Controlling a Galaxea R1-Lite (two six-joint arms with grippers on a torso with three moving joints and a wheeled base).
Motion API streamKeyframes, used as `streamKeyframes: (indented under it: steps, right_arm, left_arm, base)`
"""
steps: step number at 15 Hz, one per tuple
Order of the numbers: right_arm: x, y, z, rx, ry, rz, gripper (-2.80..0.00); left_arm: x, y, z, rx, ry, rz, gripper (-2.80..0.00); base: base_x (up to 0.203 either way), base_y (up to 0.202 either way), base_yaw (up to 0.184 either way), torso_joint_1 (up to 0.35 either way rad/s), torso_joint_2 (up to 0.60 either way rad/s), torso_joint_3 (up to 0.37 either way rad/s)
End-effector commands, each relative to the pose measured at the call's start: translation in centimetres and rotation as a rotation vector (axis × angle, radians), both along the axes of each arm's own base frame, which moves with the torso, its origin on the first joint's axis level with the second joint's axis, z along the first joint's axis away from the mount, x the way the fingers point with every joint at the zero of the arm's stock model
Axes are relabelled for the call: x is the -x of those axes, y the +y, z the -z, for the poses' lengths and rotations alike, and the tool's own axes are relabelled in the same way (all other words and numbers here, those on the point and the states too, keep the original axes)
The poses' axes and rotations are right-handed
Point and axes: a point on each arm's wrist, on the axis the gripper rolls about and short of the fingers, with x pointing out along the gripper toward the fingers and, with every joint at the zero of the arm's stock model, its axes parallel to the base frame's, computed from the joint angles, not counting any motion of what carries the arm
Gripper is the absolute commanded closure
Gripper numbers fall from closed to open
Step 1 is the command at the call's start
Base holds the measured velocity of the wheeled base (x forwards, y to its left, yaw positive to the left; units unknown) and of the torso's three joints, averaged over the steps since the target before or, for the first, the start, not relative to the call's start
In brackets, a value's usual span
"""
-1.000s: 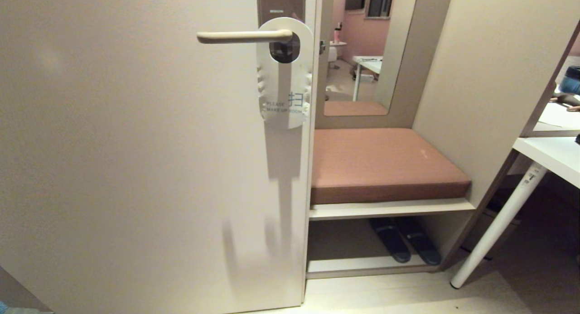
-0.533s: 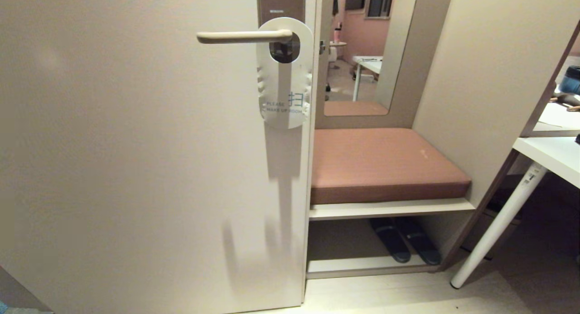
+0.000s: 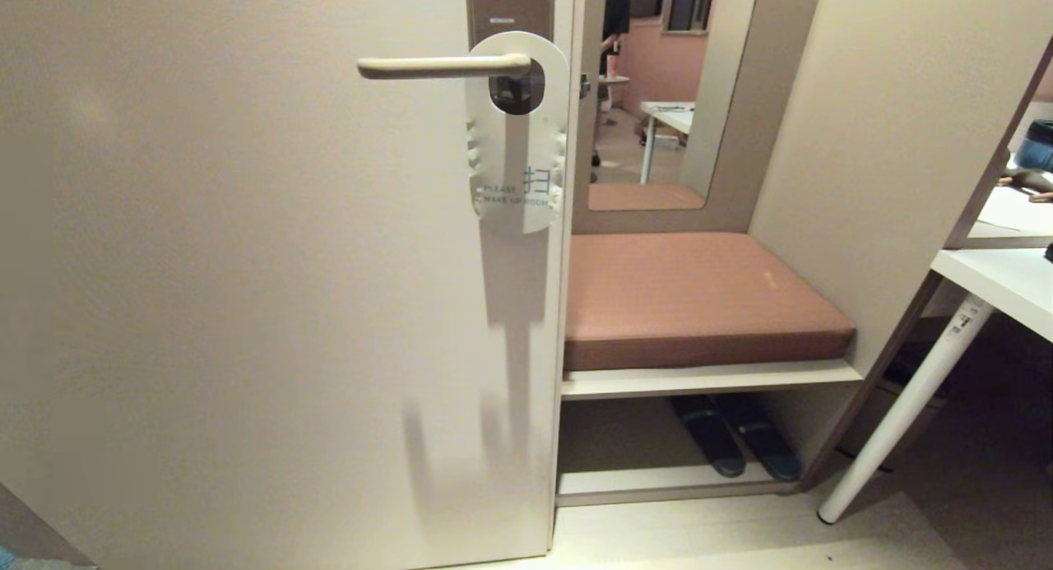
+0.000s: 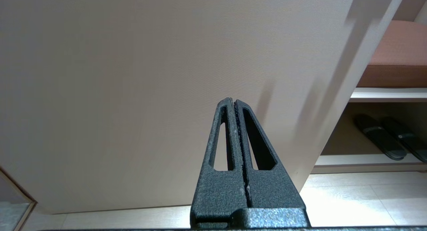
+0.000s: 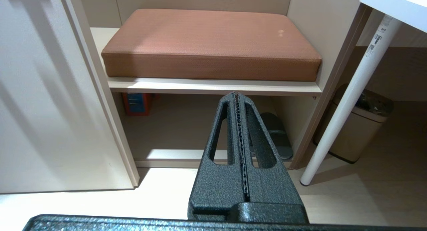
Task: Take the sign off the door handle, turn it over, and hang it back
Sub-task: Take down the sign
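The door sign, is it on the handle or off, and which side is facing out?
On. The white round-ended card sign hangs by its hole over the cream lever handle, with "PLEASE MAKE UP ROOM" facing out.

A person [image 3: 613, 19] in dark clothing now shows at the top of the mirror [image 3: 658, 175] to the right of the door, standing in the far room. Earlier only a thin dark sliver showed there, before that none.

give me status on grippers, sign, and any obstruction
Left gripper and right gripper shut, empty. Sign on door handle, white face out. Nothing in the way.
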Motion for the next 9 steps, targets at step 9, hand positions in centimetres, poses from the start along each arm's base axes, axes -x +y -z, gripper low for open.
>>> streamKeyframes:
  steps: [9]
  right_arm:
    - [0.00, 0.00, -0.02, 0.002, -0.002, 0.001, 0.00]
  left_arm:
    - [0.00, 0.00, 0.00, 0.001, 0.000, 0.000, 0.00]
  base:
    - [0.000, 0.000, 0.000, 0.000, 0.00, 0.000]
